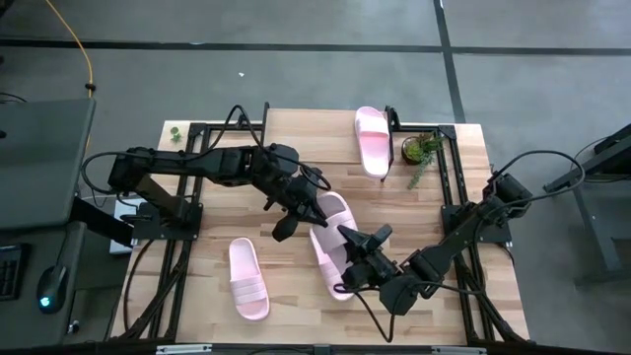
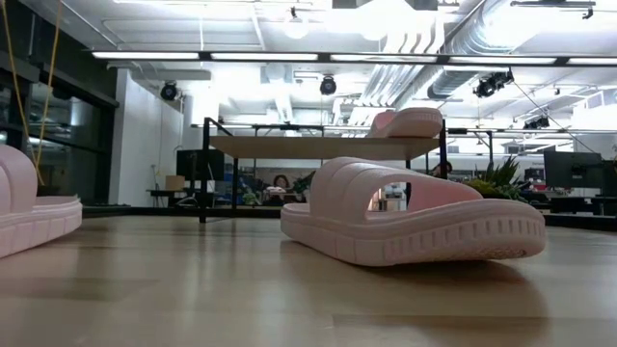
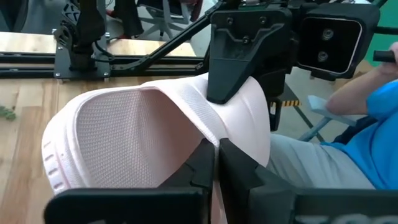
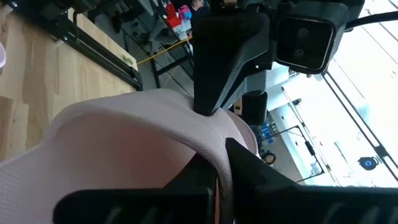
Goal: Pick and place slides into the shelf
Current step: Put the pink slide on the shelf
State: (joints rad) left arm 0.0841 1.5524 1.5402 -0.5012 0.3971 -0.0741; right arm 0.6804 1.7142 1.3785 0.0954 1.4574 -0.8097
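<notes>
Both the right end effector (image 1: 347, 240) and the left end effector (image 1: 308, 202) pinched the strap of one pale pink ribbed slide (image 1: 333, 247) at mid-tabletop (image 1: 286, 266), nearer than the plank-topped, black-legged shelf (image 2: 318, 146). One slide (image 1: 372, 139) lay atop that shelf; another (image 1: 247, 279) waited nearest the camera, well short of it.

A robotics lab in an open, industrial office: bare ceiling pipes (image 2: 424, 43) and strip lights (image 2: 289, 56) overhead, desks with monitors (image 2: 569, 173) behind, grey concrete floor (image 1: 296, 69) around the wooden worktop (image 1: 296, 128).
</notes>
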